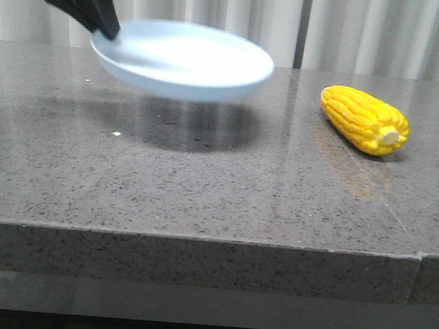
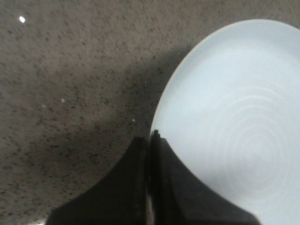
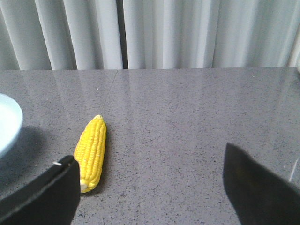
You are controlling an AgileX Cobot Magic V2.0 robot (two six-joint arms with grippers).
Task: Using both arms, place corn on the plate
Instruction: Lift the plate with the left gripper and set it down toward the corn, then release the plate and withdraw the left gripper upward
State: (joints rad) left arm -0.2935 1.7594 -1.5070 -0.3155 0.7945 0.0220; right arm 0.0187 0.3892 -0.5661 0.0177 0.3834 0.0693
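The corn (image 1: 365, 119) lay flat on the grey desk (image 1: 202, 186), off to the right, with its pale stub end pointing toward you and nothing touching it. The plate (image 1: 184, 58) was well apart from it, to the left, and it was up in the air, tilted a little, with its dark shadow on the desk below. Your left pincer (image 2: 150, 140) was pinched tight on the plate's rim and was holding it up. Your right pincer (image 3: 150, 187) was spread wide and empty, held high over the desk with the corn just in front of its one finger. So I think you were at the plate-moving step, and the corn had not been picked up yet. Next, you likely needed to set the plate down flat, then slide the right pincer over the middle of the corn and close on it.
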